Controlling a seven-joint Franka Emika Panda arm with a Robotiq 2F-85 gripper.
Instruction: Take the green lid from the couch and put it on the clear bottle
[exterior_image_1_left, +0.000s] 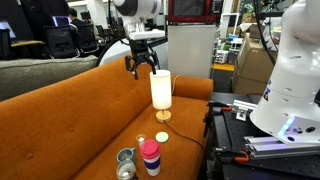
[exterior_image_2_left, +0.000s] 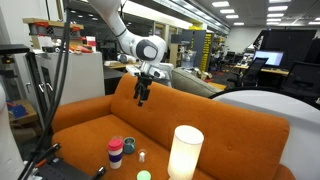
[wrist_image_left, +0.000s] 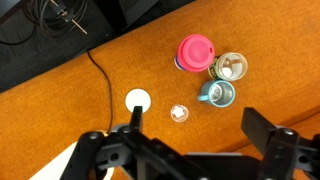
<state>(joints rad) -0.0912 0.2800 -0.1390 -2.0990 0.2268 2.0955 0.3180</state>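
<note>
The gripper (exterior_image_1_left: 141, 66) — jaws apart, nothing held — hovers high over the couch (exterior_image_2_left: 230, 135) (near its backrest), likely so lid (exterior_image_2_left: 143, 176) and bottle (wrist_image_left: 231, 67) both fall within wrist view.

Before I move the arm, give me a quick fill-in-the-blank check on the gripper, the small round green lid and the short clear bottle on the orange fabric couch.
1. The gripper hangs over the orange fabric couch with its jaws ____.
2. The small round green lid lies on the couch's ____, not on the short clear bottle.
3. The taller bottle beside the clear one has a cap coloured ____.

Missing words: open; seat; pink.
</note>
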